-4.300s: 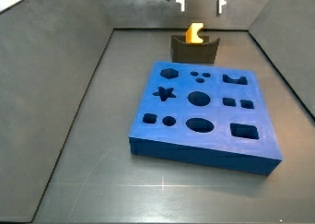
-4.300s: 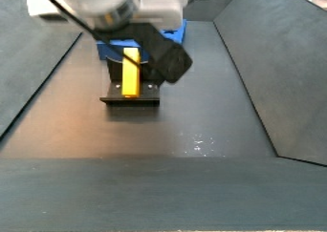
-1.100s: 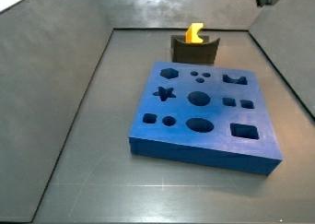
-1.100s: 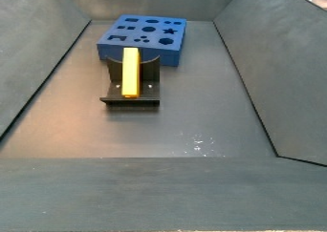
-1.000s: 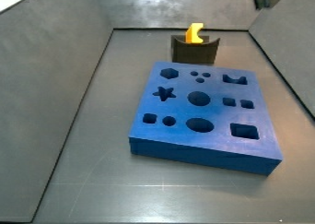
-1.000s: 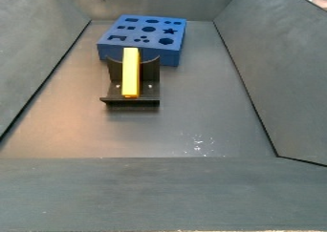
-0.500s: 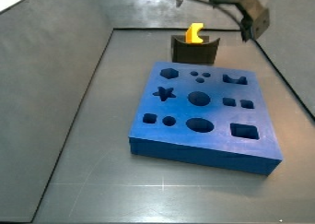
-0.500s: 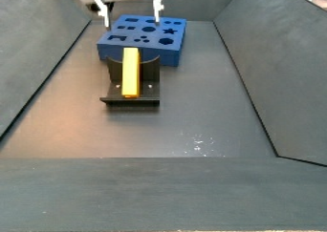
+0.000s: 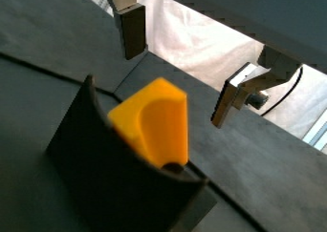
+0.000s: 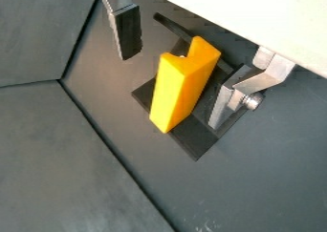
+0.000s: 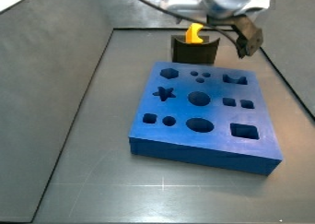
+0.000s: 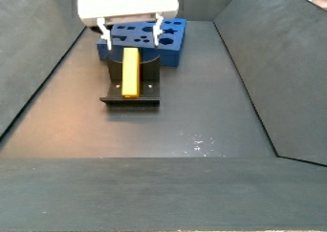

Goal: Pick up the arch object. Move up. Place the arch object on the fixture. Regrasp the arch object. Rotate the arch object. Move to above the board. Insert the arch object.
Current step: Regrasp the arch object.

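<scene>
— Where's the arch object?
— Seated in the fixture, which stands on the dark floor just off one short edge of the board.
— And the gripper?
— Above that block, fingers spread apart on either side, holding nothing. Grey walls rise on both sides.

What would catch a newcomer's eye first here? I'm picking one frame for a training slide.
The bright yellow-orange arch object stands out, seated on the dark fixture, with the hand open, its fingers either side of the piece and not touching it. Next is the big blue board with its dark shaped holes, lying right beside the fixture.
</scene>
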